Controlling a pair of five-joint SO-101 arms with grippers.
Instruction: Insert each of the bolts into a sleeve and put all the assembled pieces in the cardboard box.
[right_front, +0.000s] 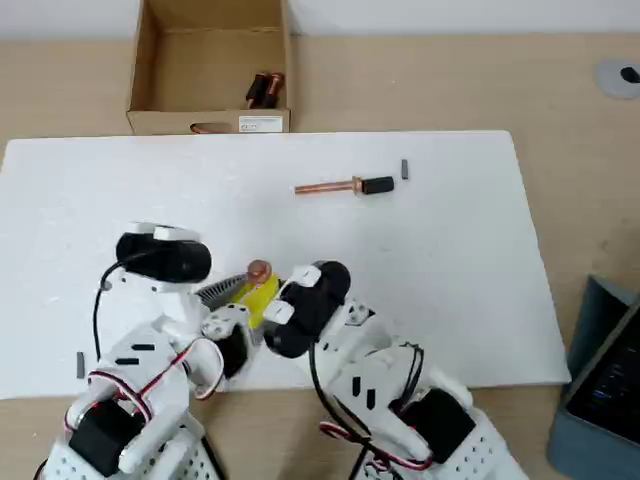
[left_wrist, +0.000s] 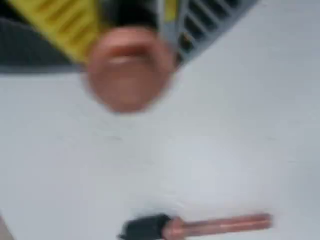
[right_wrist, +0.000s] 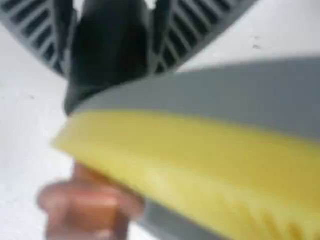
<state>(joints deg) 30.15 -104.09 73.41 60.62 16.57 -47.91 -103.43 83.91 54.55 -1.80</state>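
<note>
- White board (right_front: 450, 300): broad open surface beyond the grippers; far edge just beside cardboard box (right_front: 140, 70).
- Box: assembled pieces (right_front: 264, 89) in one near corner.
- Left gripper (right_front: 242, 293): pinching bolt (right_front: 258, 270), close to board's near edge.
- Right gripper (right_wrist: 115, 70): clamped on sleeve (right_wrist: 107, 45).
- Loose assembled piece (right_front: 345, 186): mid-board, well apart.

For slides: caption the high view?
Two arms meet at a copper bolt over white board; one assembled bolt-and-sleeve lies beyond, others in cardboard box.

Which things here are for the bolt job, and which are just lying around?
For the job: bolt, sleeve, box, loose finished piece, boxed pieces.
Lying about: grey tub, grey disc, small grey bit.
</note>
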